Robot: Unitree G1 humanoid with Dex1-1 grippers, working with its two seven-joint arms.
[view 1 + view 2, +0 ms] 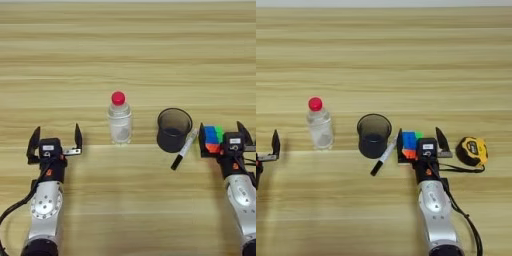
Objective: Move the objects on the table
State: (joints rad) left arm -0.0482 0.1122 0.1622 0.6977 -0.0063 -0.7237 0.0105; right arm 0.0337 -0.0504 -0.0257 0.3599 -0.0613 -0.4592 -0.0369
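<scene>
Right pincer (pixel 420 141) spread around the puzzle cube (pixel 409 141), just right of the dark cup (pixel 374 135); cube looks light, rigid—grip flat opposite faces. Left pincer (pixel 55 141) spread, idle.

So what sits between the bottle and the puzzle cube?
Between the bottle and the puzzle cube stands a dark cup, then the marker lying slanted by the cup's right side; both eye views show it.
</scene>
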